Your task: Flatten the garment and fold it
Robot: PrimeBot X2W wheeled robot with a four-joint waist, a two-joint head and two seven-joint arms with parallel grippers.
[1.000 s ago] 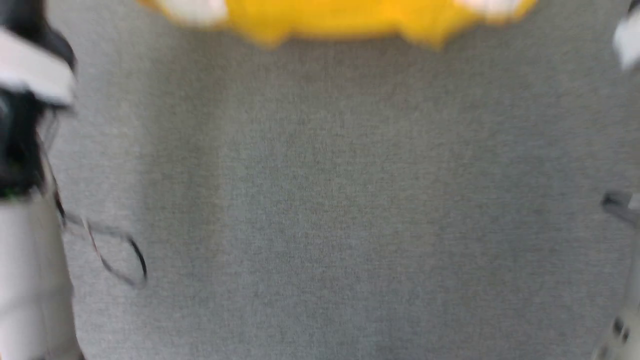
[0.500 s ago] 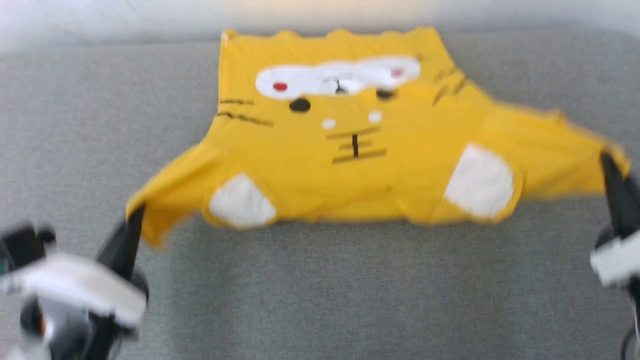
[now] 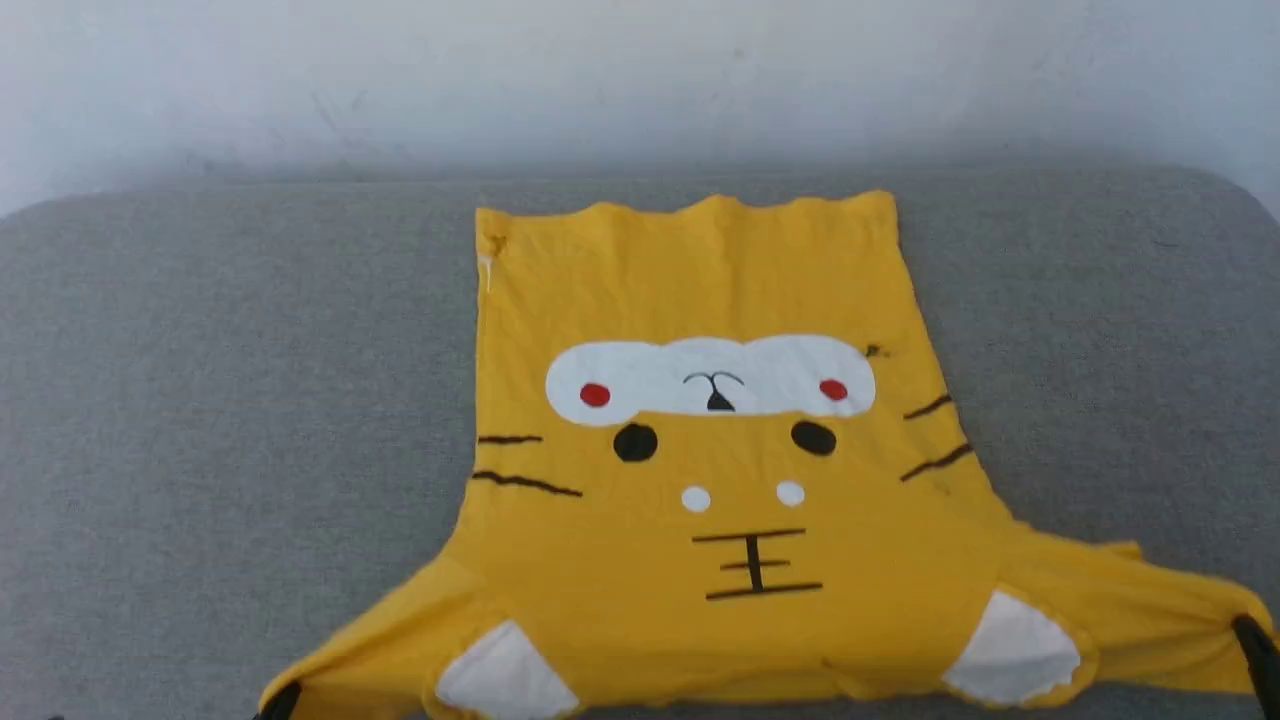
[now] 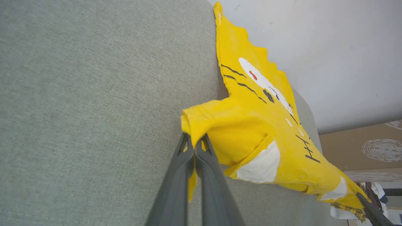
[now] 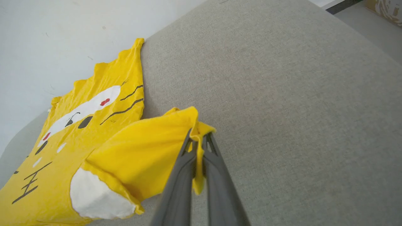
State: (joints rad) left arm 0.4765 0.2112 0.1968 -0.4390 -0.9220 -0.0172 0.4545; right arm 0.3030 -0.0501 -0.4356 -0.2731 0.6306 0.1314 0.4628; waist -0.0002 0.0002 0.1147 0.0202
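Spread print-up on a grey desk [image 3: 200, 420] of coarse woven cloth with rounded far corners: the garment [image 3: 735, 465], thin bright-yellow fabric, its wavy hem at 12 o'clock near a pale matte wall [image 3: 640, 80], its body widening toward 6 o'clock. Across the middle, a long white cloud-shaped patch with two red dots and a small black nose. Below that, two black ovals, two white dots and three short black bars crossed by one upright stroke. Thin black whisker strokes at 9 and 3 o'clock of the print. Rounded white patches near the shoulders, at 7 and 5 o'clock in the head view. Both short sleeves drawn sideways into tapering wedges, softly creased. At 7 o'clock in the head view, the left claw [image 4: 194, 141], its two long, dark, matte fingers pressed together on the left sleeve's edge, with a narrow yellow strip pinched between them and hanging below the tips. At 4 o'clock, the right claw [image 5: 198, 135], likewise clamped on the right sleeve's edge, with a folded lip of cloth bunched over the tips and a thin tail dangling in the slot.
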